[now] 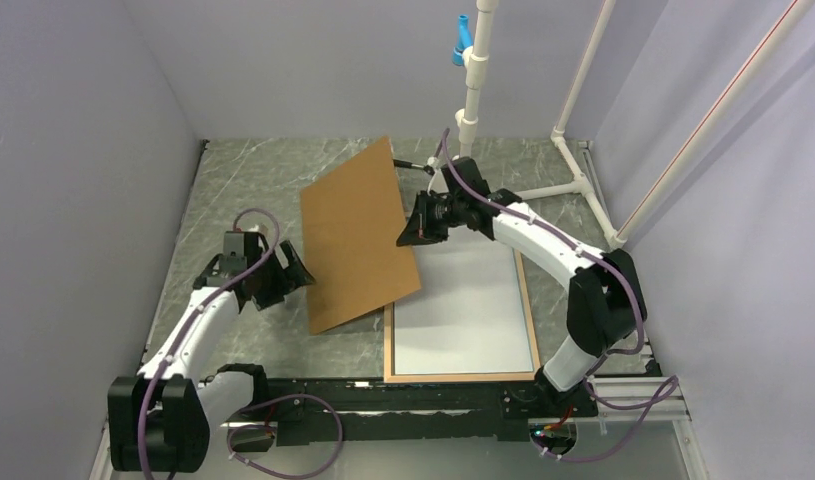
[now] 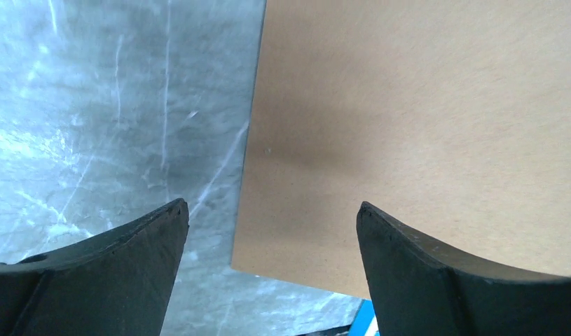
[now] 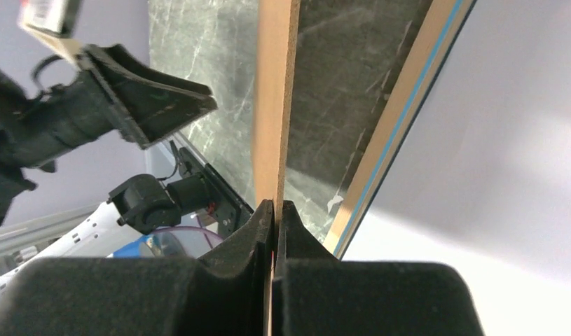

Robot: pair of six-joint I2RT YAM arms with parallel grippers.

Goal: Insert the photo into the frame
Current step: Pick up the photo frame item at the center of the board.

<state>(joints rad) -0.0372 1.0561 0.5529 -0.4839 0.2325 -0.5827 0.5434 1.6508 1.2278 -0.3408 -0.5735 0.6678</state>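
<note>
The frame (image 1: 530, 310) lies back up on the table right of centre, its light wood rim showing. The photo (image 1: 463, 320) lies inside it, plain white back up. My right gripper (image 1: 411, 232) is shut on the right edge of the brown backing board (image 1: 353, 240), which is tilted with its near left corner low, overlapping the frame's far left corner. In the right wrist view the gripper (image 3: 275, 206) pinches the board edge (image 3: 277, 98), with the frame (image 3: 401, 105) and the photo (image 3: 506, 210) beyond. My left gripper (image 1: 295, 272) is open and empty, just off the board's left edge (image 2: 422, 126).
A white PVC pipe stand (image 1: 473, 90) rises at the back, with more pipes at the back right (image 1: 583, 180). Grey walls close in the marbled table (image 1: 253, 180) on three sides. A black rail (image 1: 403, 395) runs along the near edge.
</note>
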